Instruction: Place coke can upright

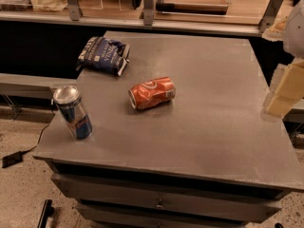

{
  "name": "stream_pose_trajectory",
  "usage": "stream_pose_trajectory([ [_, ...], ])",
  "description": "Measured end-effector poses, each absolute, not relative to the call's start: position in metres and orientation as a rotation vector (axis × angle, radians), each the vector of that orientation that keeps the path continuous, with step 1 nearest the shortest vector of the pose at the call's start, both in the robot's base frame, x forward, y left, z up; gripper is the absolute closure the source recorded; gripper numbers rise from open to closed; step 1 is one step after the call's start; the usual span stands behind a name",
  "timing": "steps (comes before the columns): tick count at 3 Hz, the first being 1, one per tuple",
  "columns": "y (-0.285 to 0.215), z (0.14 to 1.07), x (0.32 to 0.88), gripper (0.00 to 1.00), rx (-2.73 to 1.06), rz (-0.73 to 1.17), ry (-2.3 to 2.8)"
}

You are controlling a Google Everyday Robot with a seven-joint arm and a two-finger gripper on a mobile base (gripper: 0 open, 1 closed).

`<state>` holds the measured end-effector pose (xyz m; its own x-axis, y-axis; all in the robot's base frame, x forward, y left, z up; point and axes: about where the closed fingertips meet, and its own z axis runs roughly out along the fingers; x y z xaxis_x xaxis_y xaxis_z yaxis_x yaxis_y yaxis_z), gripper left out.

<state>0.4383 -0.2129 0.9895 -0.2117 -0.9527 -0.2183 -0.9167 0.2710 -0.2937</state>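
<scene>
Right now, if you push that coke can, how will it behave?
Lying on its side, the coke can would probably roll, unevenly given its dent. The dent suggests thin walls that crush easily. The pincer hangs off to the right, apart from it.

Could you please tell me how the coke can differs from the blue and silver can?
The coke can lies on its side on the table; the blue and silver can stands upright by the front left corner. The coke can is red-orange and dented; the blue and silver can looks undented and taller. Both are metal cans. The hand is at the view's right edge, apart from both.
</scene>
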Motion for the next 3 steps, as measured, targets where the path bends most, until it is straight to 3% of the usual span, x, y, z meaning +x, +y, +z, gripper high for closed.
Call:
stream_pose_trajectory([
  [2,-0.198,0.989,0.458,0.00,-1.756,-0.142,2.144],
  [3,-0.164,0.981,0.484,0.00,-1.872,-0.141,2.057],
])
